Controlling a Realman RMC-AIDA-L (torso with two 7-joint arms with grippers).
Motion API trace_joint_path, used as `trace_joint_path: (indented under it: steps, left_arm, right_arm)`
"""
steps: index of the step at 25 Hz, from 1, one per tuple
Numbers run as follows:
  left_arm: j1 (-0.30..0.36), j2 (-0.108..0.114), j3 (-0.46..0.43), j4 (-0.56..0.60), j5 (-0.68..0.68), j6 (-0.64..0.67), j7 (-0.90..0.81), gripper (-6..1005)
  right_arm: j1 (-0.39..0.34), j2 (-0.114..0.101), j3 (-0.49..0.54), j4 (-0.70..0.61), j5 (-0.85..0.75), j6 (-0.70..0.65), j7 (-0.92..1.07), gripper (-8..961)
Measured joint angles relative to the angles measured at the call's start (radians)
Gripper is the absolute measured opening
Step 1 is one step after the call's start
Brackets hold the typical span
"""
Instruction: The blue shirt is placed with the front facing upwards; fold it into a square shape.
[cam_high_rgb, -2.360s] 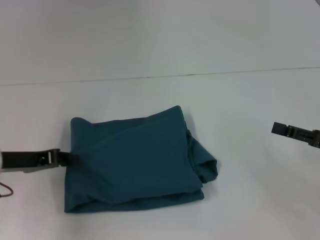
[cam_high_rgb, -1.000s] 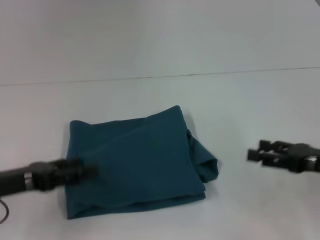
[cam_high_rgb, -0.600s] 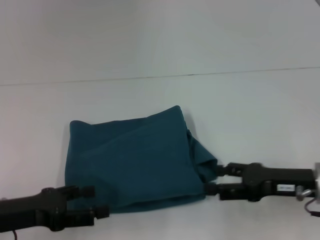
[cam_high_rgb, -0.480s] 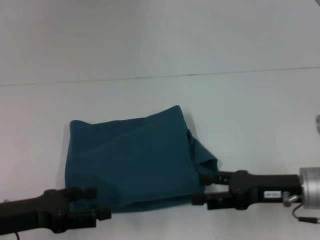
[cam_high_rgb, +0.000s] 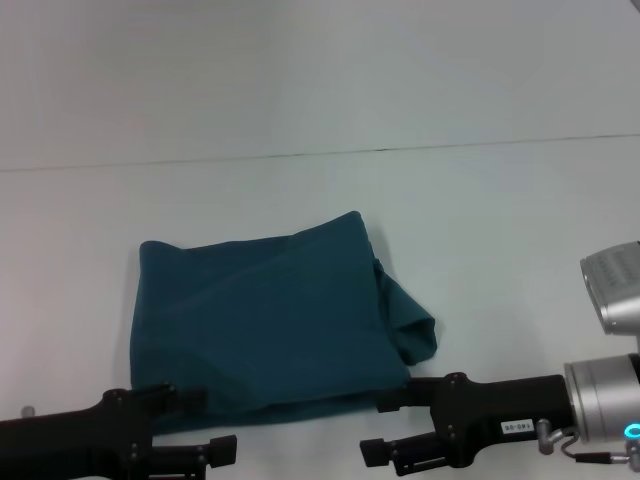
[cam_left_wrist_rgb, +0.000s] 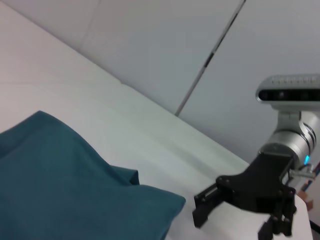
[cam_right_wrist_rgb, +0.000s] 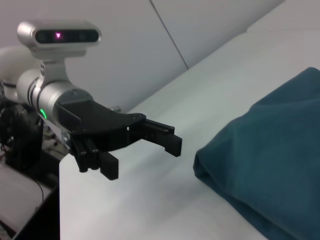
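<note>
The blue shirt lies on the white table, folded into a rough square with its plain teal side up. A bunched fold sticks out on its right side. My left gripper is open at the shirt's near left corner, one finger over the cloth edge. It shows again in the right wrist view as the left gripper, jaws apart and holding nothing, beside the shirt. My right gripper is open just off the near right corner, seen also in the left wrist view as the right gripper, with the shirt to one side.
The table's back edge meets a pale wall. In the right wrist view the table edge drops off to dark equipment and cables behind the left arm.
Both arms moved toward the table's near edge: the left gripper from the shirt's left edge to its near left corner, the right gripper from far right to the near right corner. The shirt stayed put.
</note>
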Motion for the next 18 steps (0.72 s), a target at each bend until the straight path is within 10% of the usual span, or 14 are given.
trace_joint_path:
  steps: [18]
  left_arm:
    - [-0.053,0.009,0.024,0.021,0.047,0.002,-0.082,946]
  right_arm:
    - [0.012,0.005,-0.005,-0.105,-0.033,0.014,0.115,914]
